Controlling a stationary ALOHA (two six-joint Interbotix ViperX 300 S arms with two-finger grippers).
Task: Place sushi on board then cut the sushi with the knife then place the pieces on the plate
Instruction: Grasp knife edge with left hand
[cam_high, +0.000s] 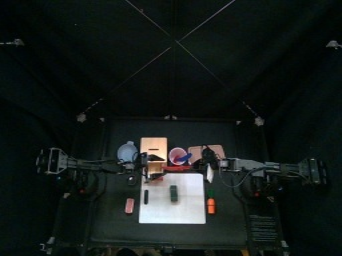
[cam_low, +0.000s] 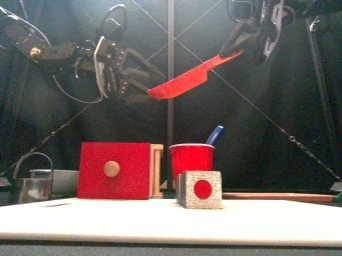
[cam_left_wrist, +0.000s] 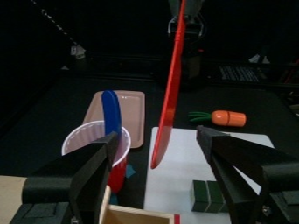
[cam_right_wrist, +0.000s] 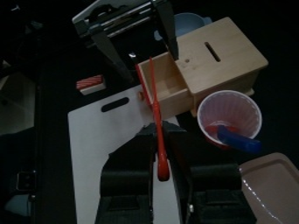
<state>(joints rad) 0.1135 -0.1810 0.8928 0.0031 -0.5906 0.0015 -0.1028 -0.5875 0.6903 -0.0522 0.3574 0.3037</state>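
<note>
Your right jaws (cam_low: 250, 45) grip the red knife (cam_low: 194, 76), its blade slanting down toward the open left jaws (cam_left_wrist: 158, 144). The sushi (cam_left_wrist: 208, 194) lies below on the white board (cam_left_wrist: 251, 149).

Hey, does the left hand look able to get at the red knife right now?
Probably yes. The left hand is open and close to the lower end of the red knife, which the right hand holds up in the air above the table. Nothing shows between them.
</note>
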